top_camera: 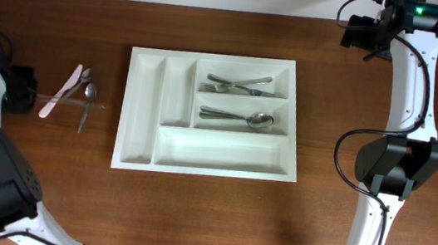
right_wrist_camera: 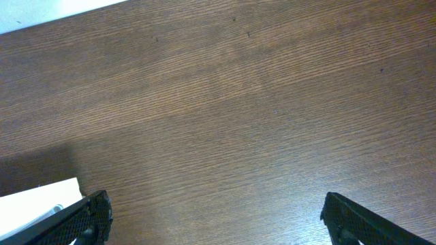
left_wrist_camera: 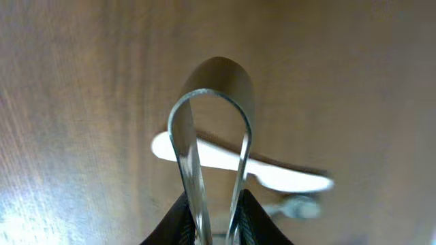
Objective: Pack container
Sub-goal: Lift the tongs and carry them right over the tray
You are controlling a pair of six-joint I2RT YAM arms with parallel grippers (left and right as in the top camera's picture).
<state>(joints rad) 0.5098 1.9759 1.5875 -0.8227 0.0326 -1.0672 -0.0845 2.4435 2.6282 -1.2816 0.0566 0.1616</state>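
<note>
Overhead: straight down, far, whole worktop. Left wrist: very near, blurred, shares knife beside tray. Right wrist: low, shares tray corner.

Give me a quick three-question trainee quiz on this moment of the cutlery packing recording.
1. True or false: the right gripper is holding a fork.
2. Which compartment of the white cutlery tray holds the spoon? A: the long bottom one. B: the middle one on the right. C: the far-left narrow slot.
3. Which gripper is closed on a metal utensil?

Key: 1 false, its fingers are wide apart over bare table. 2 B. 3 the left gripper.
</note>
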